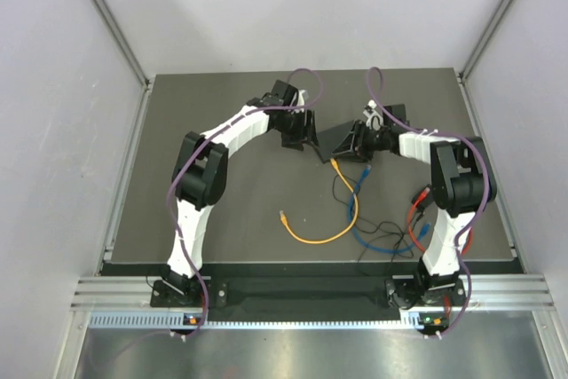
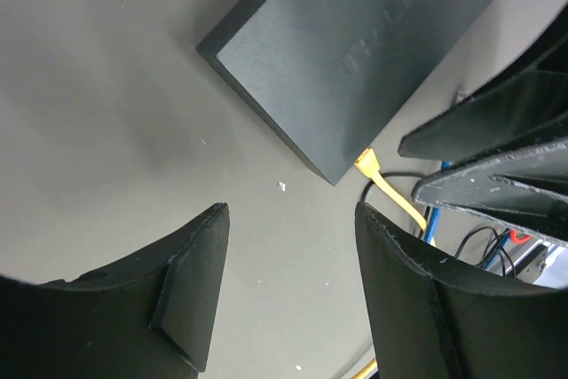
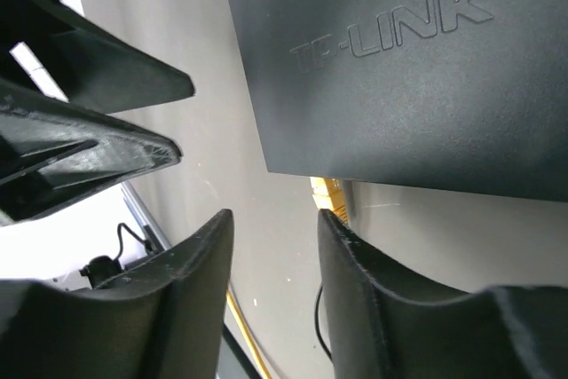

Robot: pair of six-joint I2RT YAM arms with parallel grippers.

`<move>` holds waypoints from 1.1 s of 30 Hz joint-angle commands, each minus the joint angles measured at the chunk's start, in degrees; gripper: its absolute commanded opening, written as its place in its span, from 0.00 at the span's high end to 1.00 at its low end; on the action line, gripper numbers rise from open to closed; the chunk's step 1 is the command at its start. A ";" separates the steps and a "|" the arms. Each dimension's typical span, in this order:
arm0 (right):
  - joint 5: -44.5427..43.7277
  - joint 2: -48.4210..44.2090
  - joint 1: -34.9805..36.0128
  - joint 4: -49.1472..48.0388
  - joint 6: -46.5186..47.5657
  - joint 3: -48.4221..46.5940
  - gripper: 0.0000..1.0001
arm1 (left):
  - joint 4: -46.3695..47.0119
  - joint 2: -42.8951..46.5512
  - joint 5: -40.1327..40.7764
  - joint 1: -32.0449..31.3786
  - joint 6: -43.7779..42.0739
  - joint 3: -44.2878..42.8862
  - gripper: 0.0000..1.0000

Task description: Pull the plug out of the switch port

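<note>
My left end effector [image 2: 288, 219] and right end effector [image 3: 273, 228] gape empty; I'd pinch the stiff plug [image 3: 330, 194] by its shell; the light switch [image 3: 399, 68] may slide.

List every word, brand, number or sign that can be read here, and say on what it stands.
"TP-LINK", with a small "®" after it: embossed on the top face of the switch, in the right wrist view.
The same embossing in the left wrist view: too faint to read.
Top external view: nothing readable.
</note>
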State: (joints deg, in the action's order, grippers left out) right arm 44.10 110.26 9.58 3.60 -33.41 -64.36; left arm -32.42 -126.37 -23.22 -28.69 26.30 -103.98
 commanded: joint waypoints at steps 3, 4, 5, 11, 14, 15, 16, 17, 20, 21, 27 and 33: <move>1.08 1.01 0.17 -5.35 1.24 2.13 0.62 | 2.54 -1.42 -1.12 -0.14 1.73 -1.75 0.36; 1.17 1.36 0.17 -5.35 1.15 2.13 0.63 | 2.37 -1.69 -1.21 -0.14 1.82 -2.01 0.37; 1.25 2.15 0.08 -5.35 1.24 1.96 0.64 | 2.37 -2.13 -1.30 -0.14 1.99 -2.19 0.37; 0.64 3.47 0.00 -5.09 3.43 1.95 0.60 | 2.37 -3.27 -1.39 -0.40 2.79 -2.89 0.37; 1.16 4.61 0.17 -5.97 3.44 2.04 0.60 | 2.28 -4.24 -1.56 -0.58 3.31 -3.68 0.37; 1.25 4.96 0.17 -6.23 3.18 1.96 0.60 | 2.19 -4.41 -1.56 -0.84 3.40 -4.29 0.37; 1.43 5.58 0.08 -6.49 3.17 2.04 0.60 | 2.02 -5.11 -1.56 -0.93 3.49 -4.56 0.37; 1.78 5.84 0.08 -7.89 2.56 2.30 0.60 | 1.58 -5.47 -1.21 -1.11 3.75 -4.91 0.37; 2.31 6.72 0.08 -9.57 1.33 2.75 0.61 | 1.31 -6.44 -0.95 -1.28 4.28 -5.70 0.37; 2.14 6.90 0.08 -9.66 1.07 2.66 0.62 | 1.31 -6.52 -0.95 -1.46 4.37 -5.79 0.37; 0.73 7.34 0.00 -12.64 -2.18 4.06 0.66 | 0.87 -6.79 -0.25 -2.07 3.49 -5.35 0.37; 0.99 8.83 0.08 -15.90 -6.14 4.94 0.75 | 0.87 -6.70 -0.24 -2.34 3.40 -4.82 0.37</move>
State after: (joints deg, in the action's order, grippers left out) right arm 47.11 117.08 9.52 -9.61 -38.50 -60.45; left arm -32.16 -133.05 -23.31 -30.76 30.09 -107.61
